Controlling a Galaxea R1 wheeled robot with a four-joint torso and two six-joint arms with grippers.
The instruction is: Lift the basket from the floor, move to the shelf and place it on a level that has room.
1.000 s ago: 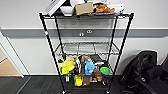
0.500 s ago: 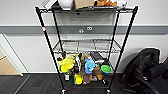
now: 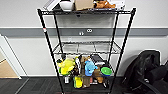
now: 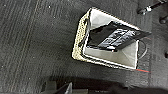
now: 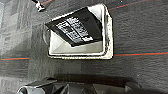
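Note:
The basket (image 4: 79,47) is a small beige woven one with a pale lining, and a flat black item (image 4: 115,37) lies in it. It shows from above against the dark carpet floor (image 4: 32,45). The right wrist view has the same basket (image 5: 108,37) with its black contents (image 5: 75,27). Dark parts of my left gripper (image 4: 82,87) and right gripper (image 5: 82,86) sit close beside it. I cannot tell whether either touches it. Straight ahead stands the shelf (image 3: 49,47), a black wire rack. Its middle level (image 3: 85,47) is bare.
The top tier holds a white bowl (image 3: 66,5) and boxes. The bottom tier is packed with colourful toys and bottles (image 3: 82,71). A black chair (image 3: 147,70) stands right of the rack. Tan wooden flooring (image 3: 6,70) lies at the left. A red line (image 5: 140,53) crosses the carpet.
The whole head picture has shifted, so the camera has moved. Nothing on the rack has moved.

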